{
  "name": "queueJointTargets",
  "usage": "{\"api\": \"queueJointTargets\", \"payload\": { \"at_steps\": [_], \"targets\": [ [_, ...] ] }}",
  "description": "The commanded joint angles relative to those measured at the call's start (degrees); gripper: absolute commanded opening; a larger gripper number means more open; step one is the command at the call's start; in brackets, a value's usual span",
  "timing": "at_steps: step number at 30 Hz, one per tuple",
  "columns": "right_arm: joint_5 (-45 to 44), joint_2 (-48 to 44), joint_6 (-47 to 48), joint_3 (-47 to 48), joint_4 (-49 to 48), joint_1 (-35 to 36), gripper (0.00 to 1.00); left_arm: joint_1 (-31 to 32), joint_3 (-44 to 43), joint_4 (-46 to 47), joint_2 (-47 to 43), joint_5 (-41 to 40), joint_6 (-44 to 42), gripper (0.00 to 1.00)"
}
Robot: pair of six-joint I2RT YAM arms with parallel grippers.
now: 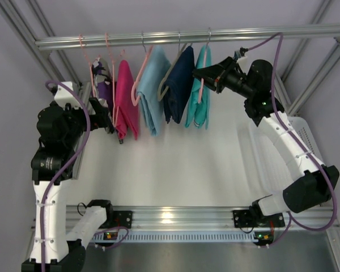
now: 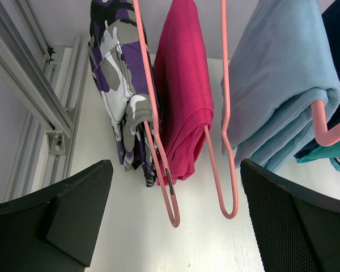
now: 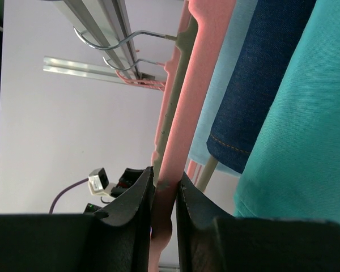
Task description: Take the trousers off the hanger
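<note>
The trousers (image 1: 195, 113) hang folded over the hanger (image 1: 202, 89). It is the rightmost hanger on the metal rail (image 1: 158, 39) that runs across the far side of the frame, and its silver hook (image 1: 208, 37) sits over the rail. The folded cloth hangs well above the white tabletop (image 1: 187, 164).

The right arm (image 1: 283, 141) reaches up and across from the right side. The right fingers (image 3: 143, 195) are clamped on the pink plastic bar of the hanger, one on each side with no gap showing. In the right wrist view the teal cloth fills the far right side, beyond the light blue and navy cloth.

Just left of the trousers hangs a navy garment (image 1: 178, 85) on a grey hanger (image 3: 178, 54). Next to that is a sky-blue garment (image 1: 153, 90) on a pink hanger (image 2: 328, 133).

Further left are a magenta garment (image 2: 184, 96) and a purple, grey and white patterned garment (image 2: 119, 85). Each of these hangs on a thin pink wire hanger (image 2: 226, 170).

The left arm (image 1: 51, 147) stands at the left end of the rail. The left fingers (image 2: 73, 209) are spread wide and hold nothing. In the left wrist view they sit below the patterned and magenta garments and touch neither.
</note>
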State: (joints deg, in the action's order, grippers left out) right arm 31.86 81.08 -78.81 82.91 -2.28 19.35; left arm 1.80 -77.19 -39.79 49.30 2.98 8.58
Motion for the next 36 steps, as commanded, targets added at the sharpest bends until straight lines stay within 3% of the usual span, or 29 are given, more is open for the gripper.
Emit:
{"api": "queueJointTargets", "payload": {
  "at_steps": [1,20,29,36],
  "targets": [
    [-0.48,-2.77,4.45,7.08,-23.90,-2.30,0.00,-0.31,0.37,4.11,0.36,1.50,1.26,0.99],
    [-1.09,-5.22,7.35,12.62,-27.25,-6.78,0.00,-0.31,2.22,6.04,0.36,2.38,0.91,0.99],
    [-5.58,-7.42,17.89,10.78,-20.13,-9.16,0.00,-0.31,2.66,6.57,0.18,2.55,1.00,0.99],
    [-3.12,-5.58,14.74,12.61,-26.98,-9.25,0.00,-0.31,3.45,7.01,0.10,2.64,0.91,0.99]
  ]
}}
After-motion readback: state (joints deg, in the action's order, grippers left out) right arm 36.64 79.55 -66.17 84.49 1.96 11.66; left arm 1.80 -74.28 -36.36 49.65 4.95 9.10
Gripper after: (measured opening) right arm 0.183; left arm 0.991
